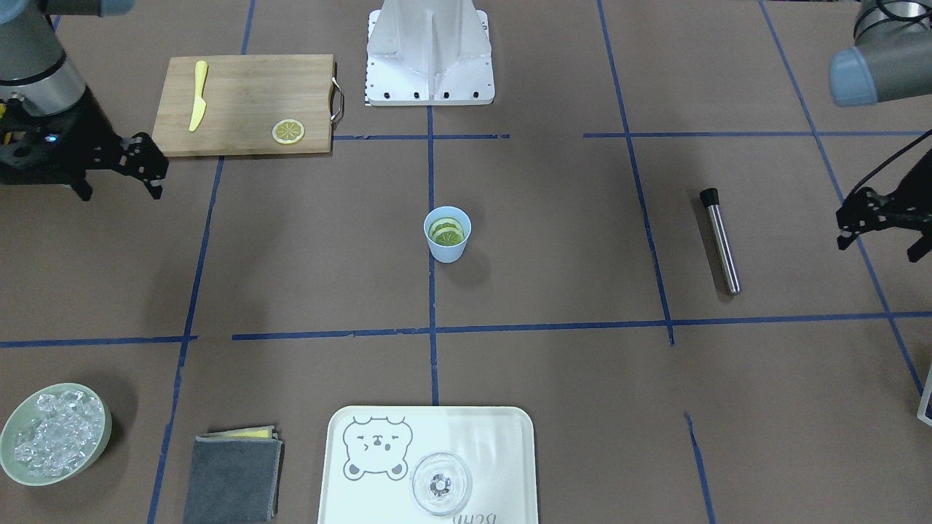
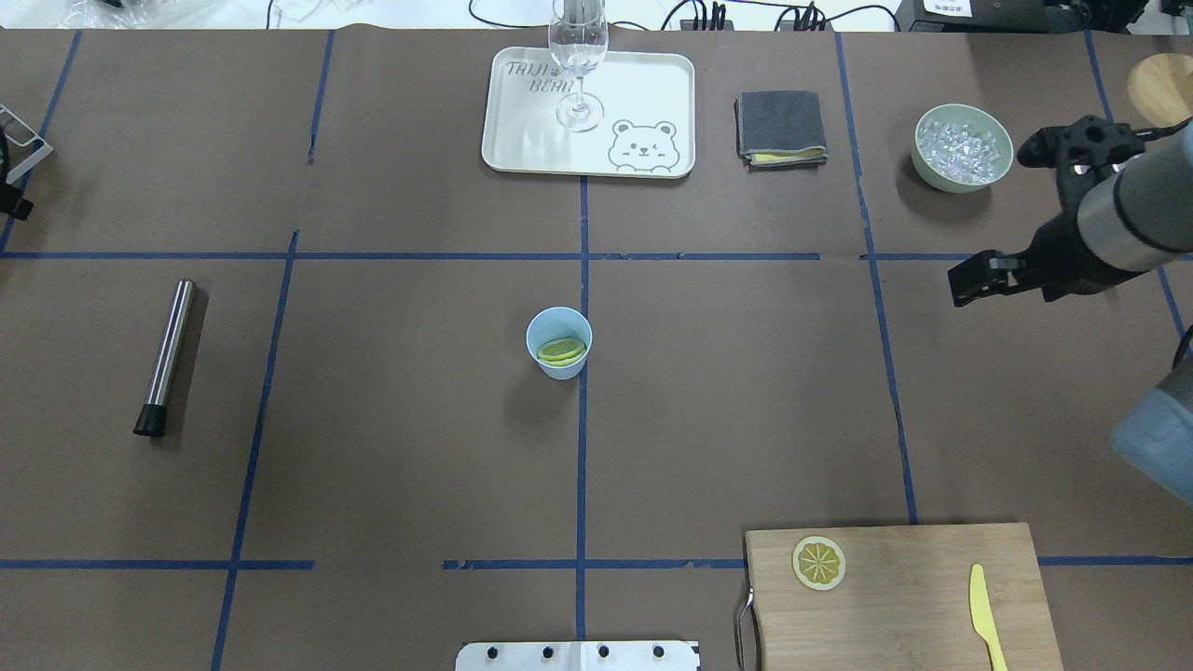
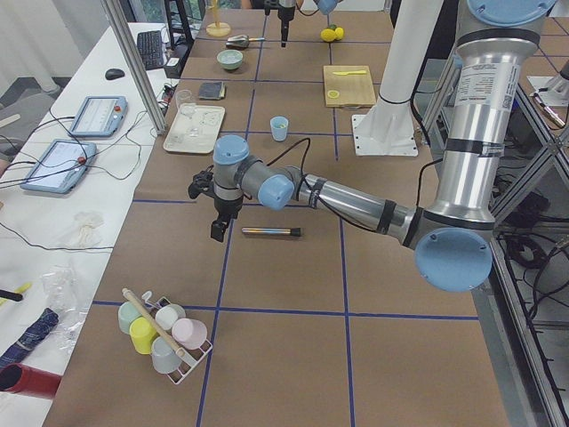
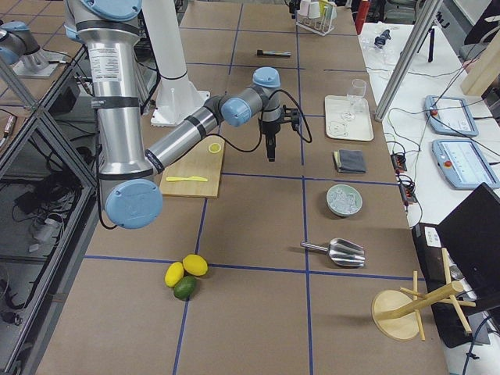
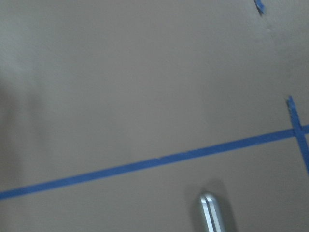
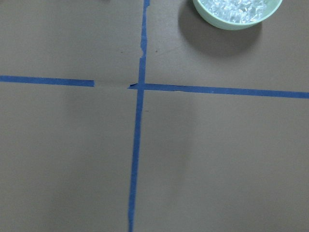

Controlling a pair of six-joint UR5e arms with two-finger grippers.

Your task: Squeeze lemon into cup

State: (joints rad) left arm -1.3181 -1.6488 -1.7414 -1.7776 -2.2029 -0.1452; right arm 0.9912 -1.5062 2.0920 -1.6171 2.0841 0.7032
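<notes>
The light-blue cup stands at the table's middle with lemon slices lying inside it; both show in the overhead view too, the cup and the slices. One more lemon slice lies on the wooden cutting board. My right gripper is open and empty, above the table beside the board, far from the cup. My left gripper is open and empty at the table's other end, beyond a steel muddler. Neither wrist view shows fingers.
A yellow plastic knife lies on the board. A pale green bowl of ice, a folded grey cloth and a bear-print tray with a clear glass stand along the operators' edge. The robot base is behind the cup.
</notes>
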